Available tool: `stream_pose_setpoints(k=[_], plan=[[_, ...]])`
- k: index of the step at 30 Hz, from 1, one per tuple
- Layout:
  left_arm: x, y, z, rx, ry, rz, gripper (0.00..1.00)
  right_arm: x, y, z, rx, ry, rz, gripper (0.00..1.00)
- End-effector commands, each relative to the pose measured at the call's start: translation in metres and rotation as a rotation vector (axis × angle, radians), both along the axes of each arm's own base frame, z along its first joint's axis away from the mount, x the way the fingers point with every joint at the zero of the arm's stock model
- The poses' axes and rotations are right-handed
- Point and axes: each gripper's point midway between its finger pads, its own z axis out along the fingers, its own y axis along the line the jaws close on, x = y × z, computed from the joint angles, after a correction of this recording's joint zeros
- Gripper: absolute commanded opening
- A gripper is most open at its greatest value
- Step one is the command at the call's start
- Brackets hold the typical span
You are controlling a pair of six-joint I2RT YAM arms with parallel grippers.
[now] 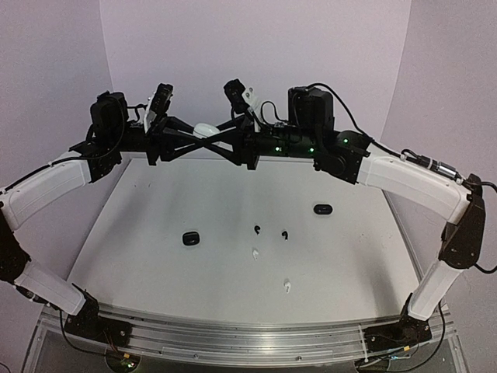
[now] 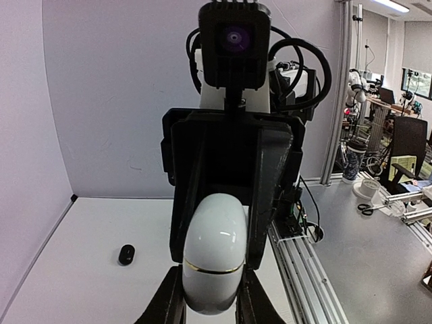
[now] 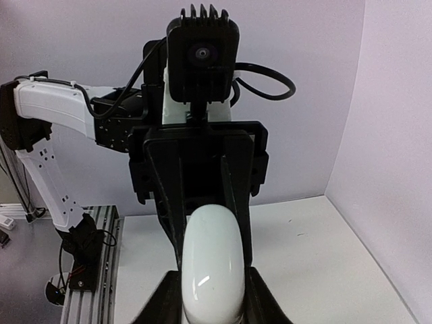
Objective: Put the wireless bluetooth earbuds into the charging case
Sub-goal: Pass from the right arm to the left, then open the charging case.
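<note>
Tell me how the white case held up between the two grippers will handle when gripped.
The white case looks glossy, with glints on its shell, so it is probably slippery in the left gripper. Its rounded pebble shape may let it twist out of a pinch. The thin seam around it suggests a lid that might pop open if squeezed there.

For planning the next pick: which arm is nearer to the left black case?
Left. The left arm stands at the table's left side, with the case to its right; the right arm is at the opposite side.
</note>
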Motion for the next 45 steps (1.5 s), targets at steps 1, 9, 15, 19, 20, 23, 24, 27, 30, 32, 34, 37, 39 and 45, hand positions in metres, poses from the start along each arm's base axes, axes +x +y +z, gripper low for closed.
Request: stream_pose_setpoints(k=[1,9,15,19,20,23,24,27,30,32,34,37,39,45], plan=[[-0.003,0.0,0.008,-0.001,-0.077,0.031,0.0,0.006,-0.008,0.016,0.049,-0.012,-0.077,0.57],[-0.011,0.003,0.003,0.006,-0.133,0.001,0.0,0.016,-0.012,0.013,0.048,0.01,-0.141,0.68],[-0.015,0.004,-0.004,0.024,-0.145,-0.014,0.0,0.016,-0.012,0.019,0.06,0.022,-0.127,0.66],[-0.021,0.005,-0.001,0.015,-0.168,-0.038,0.0,0.028,-0.017,0.015,0.056,0.042,-0.172,0.64],[-0.021,0.005,-0.002,0.018,-0.165,-0.038,0.0,0.031,-0.019,0.016,0.059,0.047,-0.182,0.63],[-0.023,0.005,-0.006,0.03,-0.165,-0.047,0.0,0.039,-0.024,0.018,0.063,0.052,-0.216,0.62],[-0.024,0.006,-0.007,0.033,-0.168,-0.051,0.0,0.043,-0.027,0.019,0.067,0.06,-0.225,0.62],[-0.025,0.006,-0.012,0.048,-0.163,-0.058,0.0,0.049,-0.032,0.024,0.085,0.081,-0.222,0.62],[-0.025,0.006,-0.017,0.061,-0.16,-0.06,0.0,0.051,-0.03,0.024,0.084,0.082,-0.212,0.62],[-0.026,0.006,-0.018,0.061,-0.163,-0.061,0.0,0.053,-0.03,0.024,0.088,0.093,-0.206,0.62],[-0.026,0.006,-0.018,0.061,-0.166,-0.062,0.0,0.056,-0.031,0.023,0.095,0.118,-0.211,0.61],[-0.027,0.007,-0.016,0.058,-0.175,-0.063,0.0,0.061,-0.033,0.018,0.09,0.129,-0.22,0.61],[-0.028,0.007,-0.015,0.055,-0.179,-0.066,0.0,0.064,-0.032,0.013,0.083,0.14,-0.221,0.61],[-0.023,0.005,-0.01,0.052,-0.138,-0.045,0.0,0.063,-0.03,0.001,0.063,0.157,-0.209,0.6]])
